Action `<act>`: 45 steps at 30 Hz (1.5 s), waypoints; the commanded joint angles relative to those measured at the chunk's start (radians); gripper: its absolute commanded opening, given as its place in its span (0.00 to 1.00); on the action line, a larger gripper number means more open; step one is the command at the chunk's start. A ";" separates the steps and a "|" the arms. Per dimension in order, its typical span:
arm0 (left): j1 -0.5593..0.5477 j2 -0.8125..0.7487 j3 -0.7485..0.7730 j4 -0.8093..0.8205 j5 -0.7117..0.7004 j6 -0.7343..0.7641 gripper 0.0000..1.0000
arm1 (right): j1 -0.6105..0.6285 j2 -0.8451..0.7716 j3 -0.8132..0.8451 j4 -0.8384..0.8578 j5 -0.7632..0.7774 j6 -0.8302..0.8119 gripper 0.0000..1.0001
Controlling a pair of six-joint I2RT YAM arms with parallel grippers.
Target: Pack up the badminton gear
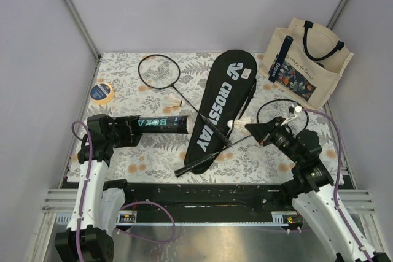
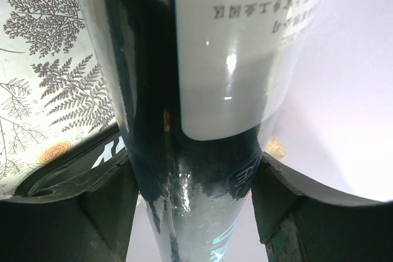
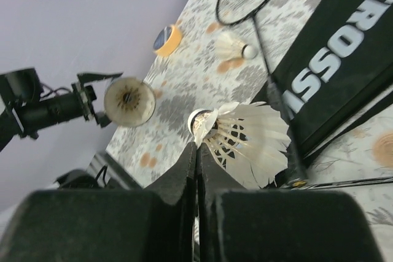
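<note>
My left gripper (image 1: 132,128) is shut on the black tube with teal lettering (image 1: 161,124), which it holds level above the table. In the left wrist view the tube (image 2: 202,151) fills the space between both fingers (image 2: 104,204). My right gripper (image 3: 197,145) is shut on the feathers of a white shuttlecock (image 3: 245,139), hanging over the CROSSWAY bag (image 1: 221,105). The tube's open mouth (image 3: 129,101) faces it from a distance. A second shuttlecock (image 1: 177,102) lies on the cloth. Two black rackets (image 1: 158,70) (image 1: 202,162) cross over the bag.
A cream tote bag (image 1: 307,59) stands at the back right corner. A yellow-rimmed tape roll (image 1: 101,92) lies at the left edge. Grey walls close in the table on three sides.
</note>
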 commanded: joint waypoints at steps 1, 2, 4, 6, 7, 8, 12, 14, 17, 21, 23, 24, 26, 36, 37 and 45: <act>0.006 -0.069 0.010 -0.007 -0.049 -0.038 0.21 | 0.110 0.016 0.050 0.006 0.028 -0.001 0.00; 0.006 -0.080 0.010 -0.016 -0.057 -0.037 0.21 | 0.140 0.027 0.050 0.024 0.038 0.004 0.00; 0.007 -0.094 0.007 -0.030 -0.063 -0.035 0.21 | 0.201 0.061 0.047 0.076 0.086 0.008 0.00; 0.007 -0.102 -0.001 -0.041 -0.067 -0.035 0.21 | 0.255 0.105 0.044 0.121 0.137 0.019 0.00; 0.007 -0.102 -0.005 -0.044 -0.069 -0.035 0.21 | 0.284 0.125 0.040 0.159 0.150 0.033 0.00; 0.007 -0.100 -0.010 -0.047 -0.069 -0.035 0.21 | 0.308 0.148 0.039 0.199 0.167 0.043 0.00; 0.007 -0.091 -0.010 -0.047 -0.048 -0.027 0.21 | 0.405 0.254 0.076 0.293 0.221 0.047 0.00; 0.007 -0.089 -0.004 -0.052 -0.049 -0.021 0.21 | 0.450 0.309 0.102 0.323 0.252 0.040 0.00; 0.007 -0.096 0.001 -0.053 -0.040 -0.023 0.21 | 0.502 0.375 0.109 0.408 0.295 0.045 0.00; 0.007 -0.103 -0.001 -0.053 -0.025 -0.026 0.21 | 0.545 0.464 0.140 0.465 0.315 0.044 0.00; 0.007 -0.103 -0.001 -0.050 -0.014 -0.026 0.21 | 0.565 0.501 0.148 0.503 0.318 0.053 0.00; 0.007 -0.105 0.001 -0.052 -0.009 -0.029 0.21 | 0.571 0.518 0.151 0.517 0.324 0.056 0.00; 0.007 -0.100 0.008 -0.052 0.006 -0.026 0.21 | 0.589 0.555 0.157 0.543 0.330 0.060 0.00; 0.006 -0.115 0.041 -0.052 0.071 -0.026 0.21 | 0.667 0.749 0.211 0.692 0.379 0.070 0.00; 0.006 -0.122 0.042 -0.050 0.074 -0.026 0.21 | 0.674 0.773 0.215 0.705 0.385 0.073 0.00; 0.004 -0.158 0.055 -0.052 0.089 -0.026 0.21 | 0.709 0.932 0.258 0.805 0.385 0.100 0.00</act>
